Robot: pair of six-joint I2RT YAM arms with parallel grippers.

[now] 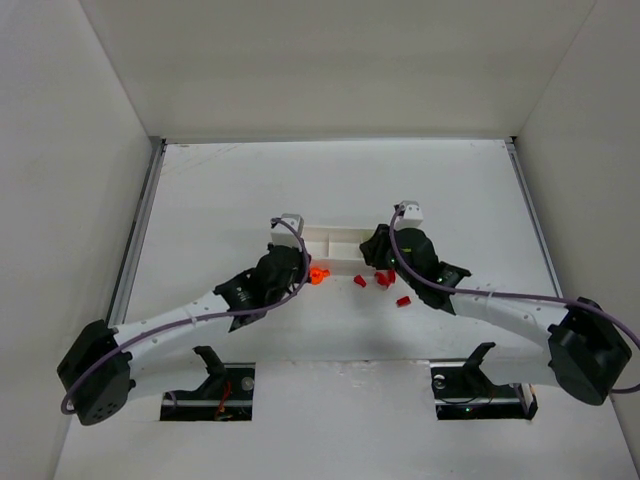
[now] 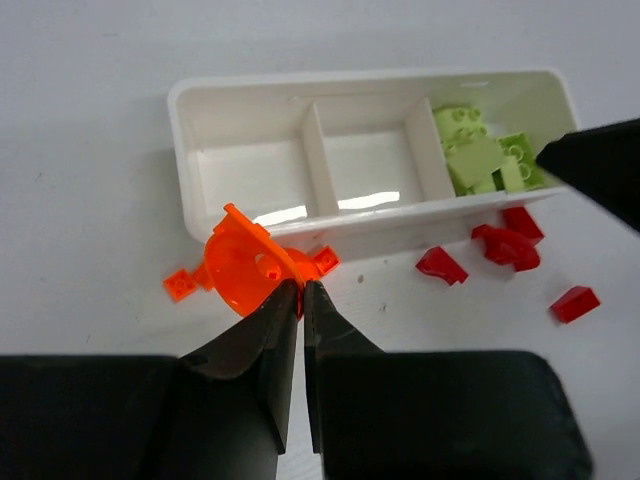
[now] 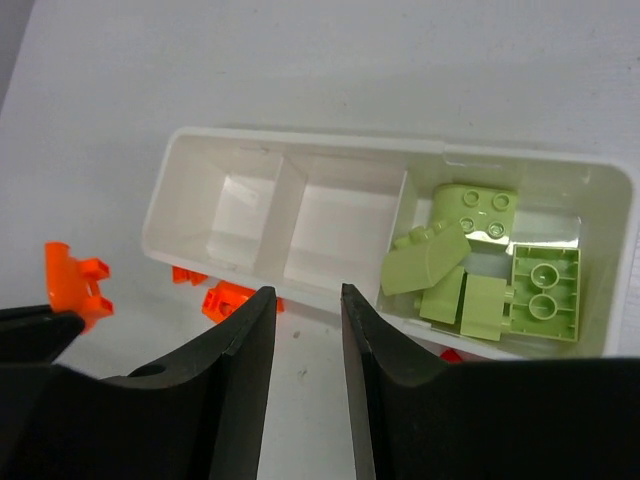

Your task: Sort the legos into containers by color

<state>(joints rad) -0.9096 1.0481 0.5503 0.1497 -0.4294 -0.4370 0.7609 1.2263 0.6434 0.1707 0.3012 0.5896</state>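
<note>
**Left hand pinches an orange piece beside the tray**

The left hand (image 2: 301, 295) is closed tight, its two fingers nipping the near edge of a curved orange piece (image 2: 245, 270). The piece stands tilted just in front of the tray's near wall; whether it touches the bench (image 2: 90, 120) I cannot tell. The white tray (image 2: 400, 225) lies at 12 o'clock from that hand. Two small orange bricks (image 2: 181, 285) lie on the bench, one at 9 o'clock of the held piece and one at 3 o'clock, close by the tray wall. Yellow-green bricks (image 2: 480, 155) sit piled in the compartment at the tray's 3 o'clock end. Red bricks (image 2: 505, 245) lie loose on the bench at 2 o'clock from the left hand, just outside that compartment. The right hand (image 3: 308, 300) hovers over the tray's near wall, fingers parted a little, gripping nothing.
</note>
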